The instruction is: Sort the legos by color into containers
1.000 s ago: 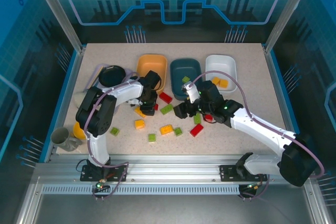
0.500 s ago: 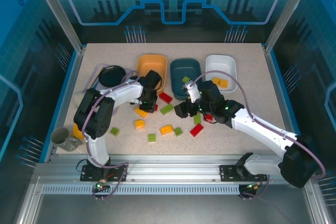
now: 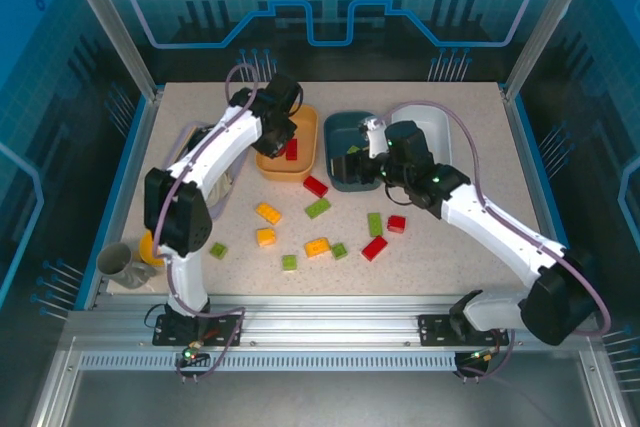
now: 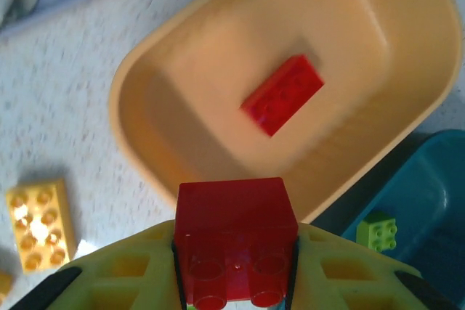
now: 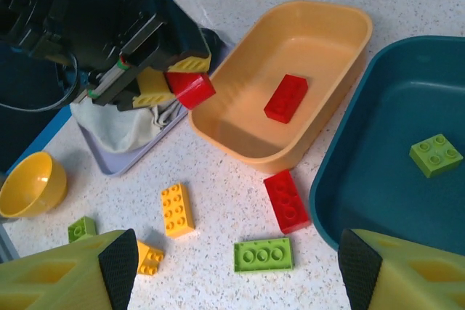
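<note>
My left gripper (image 4: 234, 252) is shut on a red square lego (image 4: 234, 241) and hangs over the left side of the orange container (image 4: 145, 172), which holds one red oblong lego (image 4: 282, 94). The same gripper (image 5: 171, 81) and its brick (image 5: 190, 88) sit left of the orange container (image 5: 240, 147) in the right wrist view. My right gripper (image 5: 236, 274) stands open over the teal container (image 5: 378, 179), where a green lego (image 5: 435, 155) lies. My right arm partly hides the white container (image 3: 440, 119). Several legos lie loose, among them red (image 3: 315, 186), green (image 3: 318, 208) and yellow (image 3: 267, 213).
A lavender tray with a cloth (image 5: 120, 136) and a black plate (image 3: 205, 142) sit left of the orange container. A small yellow bowl (image 5: 29, 183) and a grey cup (image 3: 118, 262) stand near the table's left edge. More legos are scattered across the middle near part.
My left gripper closed on a red lego on the table and carried it up and back over the orange container. My right gripper rose and drew back toward the teal container.
</note>
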Tool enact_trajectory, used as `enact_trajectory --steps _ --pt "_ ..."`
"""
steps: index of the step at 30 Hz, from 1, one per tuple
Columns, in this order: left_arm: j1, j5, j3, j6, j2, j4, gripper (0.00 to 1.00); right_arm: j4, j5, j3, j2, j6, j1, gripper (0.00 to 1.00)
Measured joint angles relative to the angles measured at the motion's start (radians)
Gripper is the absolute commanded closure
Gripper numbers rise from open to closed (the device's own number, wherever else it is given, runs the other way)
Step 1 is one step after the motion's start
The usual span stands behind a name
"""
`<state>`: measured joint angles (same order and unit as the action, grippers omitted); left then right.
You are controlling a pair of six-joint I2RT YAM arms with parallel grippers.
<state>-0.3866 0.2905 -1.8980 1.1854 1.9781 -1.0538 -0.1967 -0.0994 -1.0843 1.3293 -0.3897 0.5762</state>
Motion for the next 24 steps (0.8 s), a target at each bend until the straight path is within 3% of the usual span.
enact_trajectory --steps 9,17,24 --pt "0.057 0.047 -0.249 -0.289 0.299 -0.106 0.74 -0.036 -0.041 -0.141 0.164 -0.088 -0.034 0.25" --pt "0.064 0.054 -0.342 -0.425 0.425 -0.120 0.72 -0.066 -0.066 -0.151 0.199 -0.126 -0.036 0.25" --pt "0.064 0.033 -0.345 -0.481 0.466 -0.119 0.55 -0.076 -0.067 -0.151 0.199 -0.131 -0.042 0.25"
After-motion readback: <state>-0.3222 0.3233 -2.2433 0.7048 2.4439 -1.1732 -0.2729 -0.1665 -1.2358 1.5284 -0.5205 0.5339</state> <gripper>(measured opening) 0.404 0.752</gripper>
